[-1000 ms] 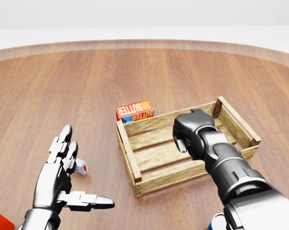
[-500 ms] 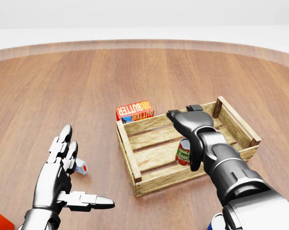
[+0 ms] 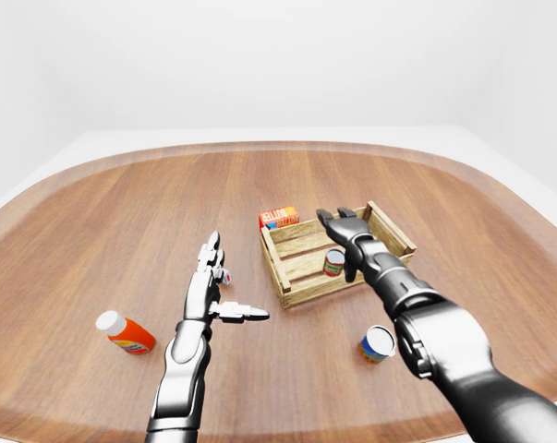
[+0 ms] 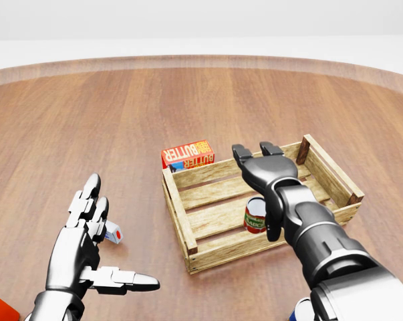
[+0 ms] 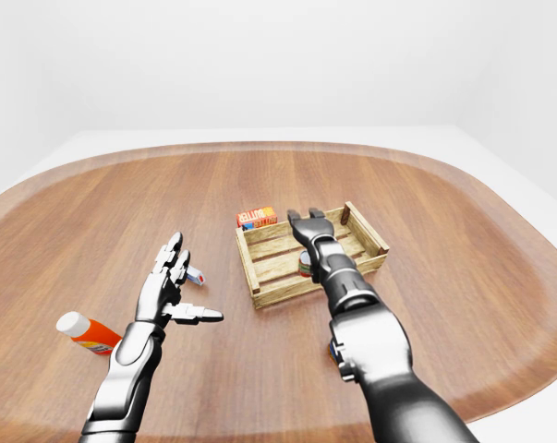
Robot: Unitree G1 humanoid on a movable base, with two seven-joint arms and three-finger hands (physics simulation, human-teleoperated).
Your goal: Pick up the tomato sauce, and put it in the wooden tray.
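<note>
Sauce can (image 4: 255, 215) stands in the tray (image 4: 181, 212) (rigid, slick; grip its sides); right hand (image 4: 261, 167) spread, empty.

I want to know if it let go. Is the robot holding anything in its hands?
No. The right hand is open above the tomato sauce can standing in the wooden tray; the left hand is open and empty.
</note>
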